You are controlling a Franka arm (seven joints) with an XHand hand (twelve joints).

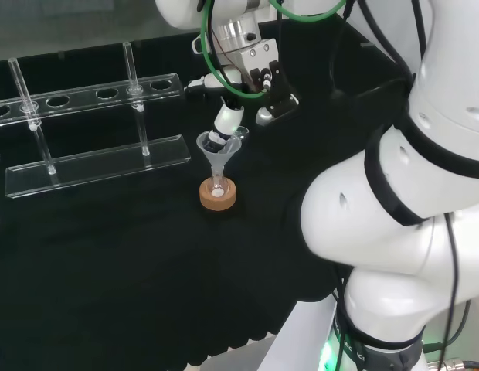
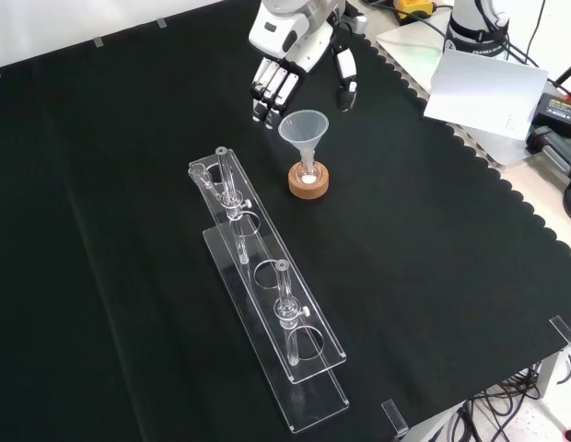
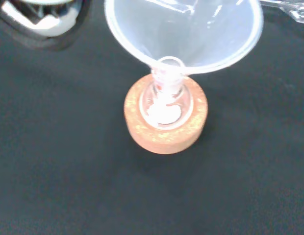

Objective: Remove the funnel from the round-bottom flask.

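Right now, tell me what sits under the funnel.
The funnel stands in the neck of a small round-bottom flask, which rests in a cork ring on the black cloth. The funnel's stem inside the neck is hard to make out.

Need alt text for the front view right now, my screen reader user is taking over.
A clear funnel sits in a small round-bottom flask on a cork ring, with the open robot hand just beyond it, not touching. A clear test-tube rack lies nearer the camera.

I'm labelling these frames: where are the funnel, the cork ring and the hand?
funnel (image 2: 304, 126): front view, on its cone wall.
cork ring (image 3: 164, 139): wrist view, on its side wall.
hand (image 2: 274, 83): front view, on its fingers.
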